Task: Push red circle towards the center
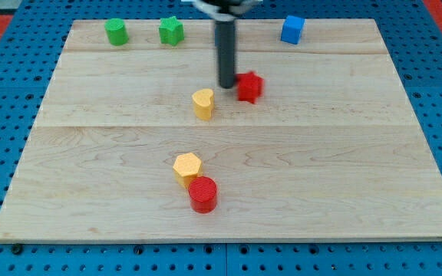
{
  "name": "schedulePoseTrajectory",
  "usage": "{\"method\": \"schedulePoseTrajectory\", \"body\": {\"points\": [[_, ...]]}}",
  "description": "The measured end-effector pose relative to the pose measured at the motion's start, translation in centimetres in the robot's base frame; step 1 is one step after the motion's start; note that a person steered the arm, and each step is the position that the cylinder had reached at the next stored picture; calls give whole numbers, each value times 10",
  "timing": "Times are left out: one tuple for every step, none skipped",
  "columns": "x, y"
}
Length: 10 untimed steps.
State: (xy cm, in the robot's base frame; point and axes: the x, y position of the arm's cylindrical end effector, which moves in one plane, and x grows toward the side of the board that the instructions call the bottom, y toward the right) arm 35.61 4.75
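The red circle (202,193) is a short red cylinder near the view's bottom centre, touching the lower right side of a yellow hexagon (187,167). My tip (227,84) stands well above them, toward the view's top centre. It sits just left of a red star-shaped block (249,87) and up and right of a yellow heart-shaped block (203,103). The tip is far from the red circle.
A green cylinder (116,31) and a green star-shaped block (171,31) stand at the view's top left. A blue cube (292,29) stands at the top right. The wooden board (344,153) lies on a blue pegboard.
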Motion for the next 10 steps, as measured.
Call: {"method": "schedulePoseTrajectory", "body": {"points": [[1, 27], [-4, 29], [-10, -52], [22, 16], [119, 19], [200, 11], [239, -95], [214, -145], [204, -135], [226, -63]]}}
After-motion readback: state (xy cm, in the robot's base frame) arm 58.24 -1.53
